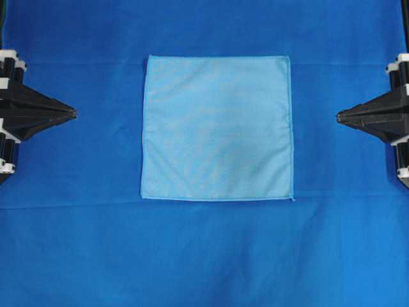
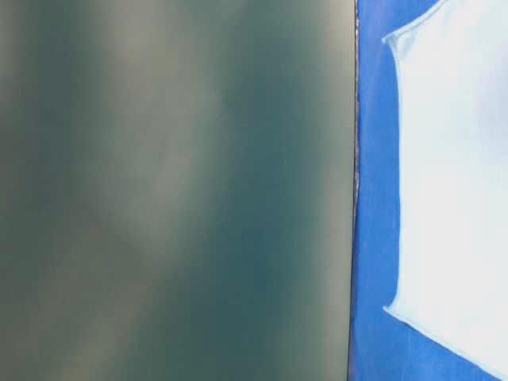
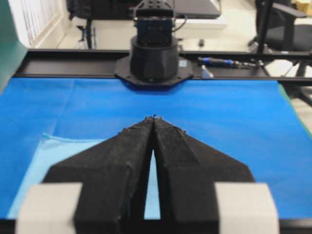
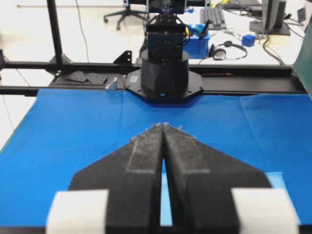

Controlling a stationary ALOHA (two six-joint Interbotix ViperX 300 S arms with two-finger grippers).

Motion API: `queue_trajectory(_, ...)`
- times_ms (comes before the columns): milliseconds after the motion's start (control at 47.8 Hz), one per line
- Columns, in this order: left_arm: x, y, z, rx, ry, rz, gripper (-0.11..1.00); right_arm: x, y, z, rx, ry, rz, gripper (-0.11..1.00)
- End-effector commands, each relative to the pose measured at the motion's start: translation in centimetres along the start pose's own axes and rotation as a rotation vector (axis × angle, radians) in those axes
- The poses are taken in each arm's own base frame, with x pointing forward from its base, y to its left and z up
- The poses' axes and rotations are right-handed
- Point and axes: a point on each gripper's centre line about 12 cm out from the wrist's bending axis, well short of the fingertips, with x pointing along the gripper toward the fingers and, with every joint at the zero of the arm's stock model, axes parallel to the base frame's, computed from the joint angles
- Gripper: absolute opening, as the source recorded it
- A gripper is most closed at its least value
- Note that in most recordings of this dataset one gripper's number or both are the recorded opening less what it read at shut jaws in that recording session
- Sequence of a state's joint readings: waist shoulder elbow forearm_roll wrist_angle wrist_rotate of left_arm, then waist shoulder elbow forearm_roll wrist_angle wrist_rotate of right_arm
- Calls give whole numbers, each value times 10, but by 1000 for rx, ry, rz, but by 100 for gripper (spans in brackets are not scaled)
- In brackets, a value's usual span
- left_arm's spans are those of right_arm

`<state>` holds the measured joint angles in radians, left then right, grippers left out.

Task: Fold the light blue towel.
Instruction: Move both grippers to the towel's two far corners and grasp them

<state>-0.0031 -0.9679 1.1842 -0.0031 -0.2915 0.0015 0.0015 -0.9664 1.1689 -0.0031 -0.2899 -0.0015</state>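
The light blue towel (image 1: 217, 128) lies flat and unfolded on the table (image 1: 204, 256), between the closed, empty left hand (image 1: 74, 113) and right hand (image 1: 339, 116).

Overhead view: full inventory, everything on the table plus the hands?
light blue towel: one, pale sky blue, spread flat and unfolded in the middle of the table.
backdrop cloth: one, royal blue, covering the table under the towel.
left hand: one, black, at the left edge, shut, tips pointing at the towel, apart from it.
right hand: one, black, at the right edge, shut, tips pointing at the towel, apart from it.
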Motion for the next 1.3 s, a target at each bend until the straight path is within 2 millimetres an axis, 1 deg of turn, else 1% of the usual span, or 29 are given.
queue_trajectory(0, 6, 2, 4, -37, 5, 11, 0, 3, -2, 10, 11, -26, -12, 0)
queue_trajectory(105, 8, 3, 1, -37, 20, 16, 0, 9, -4, 13, 12, 5, -18, 0)
queue_trajectory(147, 9, 3, 0, -35, 26, 19, 0, 12, -5, 11, 9, 31, -26, 0)
queue_trajectory(230, 12, 8, -7, -21, 52, 43, 0, 17, -14, 7, 11, 93, -64, 0)
queue_trajectory(356, 20, 23, -19, -18, 95, 111, 0, 23, -37, -5, 36, 191, -169, 0)
queue_trajectory(377, 22, 26, -21, -19, 104, 123, 0, 24, -44, -8, 46, 211, -197, 0)
queue_trajectory(524, 32, 54, -40, -37, 187, 235, 0, 27, -72, -22, 79, 286, -317, 0)
queue_trajectory(733, 52, 85, -61, -54, 291, 332, 2, 31, -109, -49, 113, 423, -447, 1)
queue_trajectory(754, 54, 88, -64, -57, 305, 340, 5, 31, -112, -54, 119, 443, -458, 3)
queue_trajectory(775, 57, 91, -67, -60, 315, 348, 10, 32, -116, -57, 125, 459, -470, 7)
queue_trajectory(817, 61, 97, -72, -63, 337, 364, 20, 33, -126, -66, 136, 509, -497, 18)
queue_trajectory(838, 63, 101, -75, -67, 348, 372, 26, 34, -129, -70, 141, 528, -506, 24)
queue_trajectory(859, 65, 104, -78, -70, 358, 382, 33, 34, -133, -73, 144, 544, -516, 33)
queue_trajectory(901, 70, 112, -86, -77, 391, 400, 45, 36, -140, -81, 151, 582, -531, 44)
queue_trajectory(942, 74, 118, -93, -83, 413, 414, 58, 37, -146, -88, 156, 620, -544, 55)
queue_trajectory(984, 78, 125, -99, -83, 435, 426, 69, 38, -152, -96, 160, 653, -554, 62)
queue_trajectory(1005, 80, 127, -103, -83, 447, 430, 73, 39, -155, -100, 160, 669, -558, 63)
queue_trajectory(1047, 83, 134, -112, -87, 472, 441, 82, 40, -160, -109, 164, 700, -565, 61)
queue_trajectory(1068, 85, 137, -116, -89, 482, 447, 85, 40, -162, -114, 166, 716, -569, 59)
queue_trajectory(1131, 89, 145, -127, -97, 511, 463, 86, 43, -170, -126, 170, 755, -576, 57)
queue_trajectory(1277, 94, 164, -152, -112, 566, 502, 84, 50, -180, -149, 172, 818, -574, 58)
